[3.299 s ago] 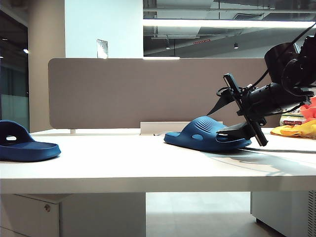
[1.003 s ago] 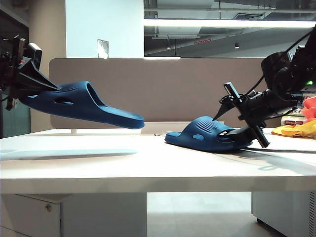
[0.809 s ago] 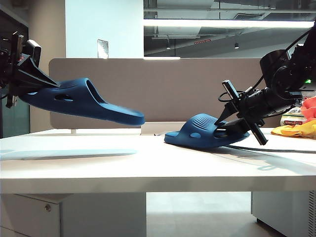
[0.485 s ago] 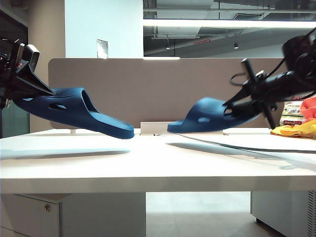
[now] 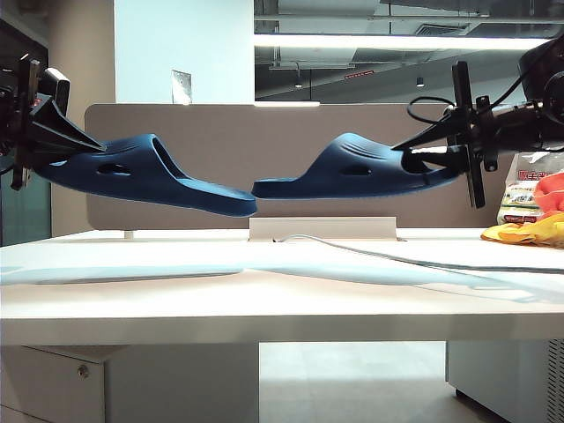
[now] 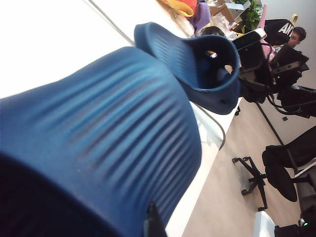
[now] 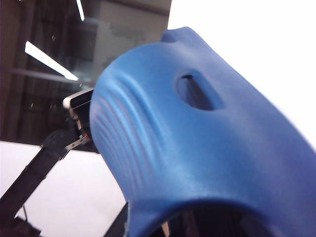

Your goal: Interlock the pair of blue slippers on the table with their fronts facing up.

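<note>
We see both blue slippers held in the air above the counter [image 5: 264,291], heels pointing at each other and nearly touching at mid-scene. The left claw [image 5: 44,141] is clamped on the toe end of the left slipper [image 5: 150,176]; the right claw [image 5: 454,159] grips the toe end of the right slipper [image 5: 361,172]. A cable [image 5: 423,263] lies across the counter. Some boxes are visible in the background.

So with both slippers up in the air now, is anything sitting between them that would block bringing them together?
Nothing visible. The left gripper holds the left slipper and the right gripper holds the right slipper above the table; their tips nearly meet mid-air. A thin cable lies on the table below.
</note>
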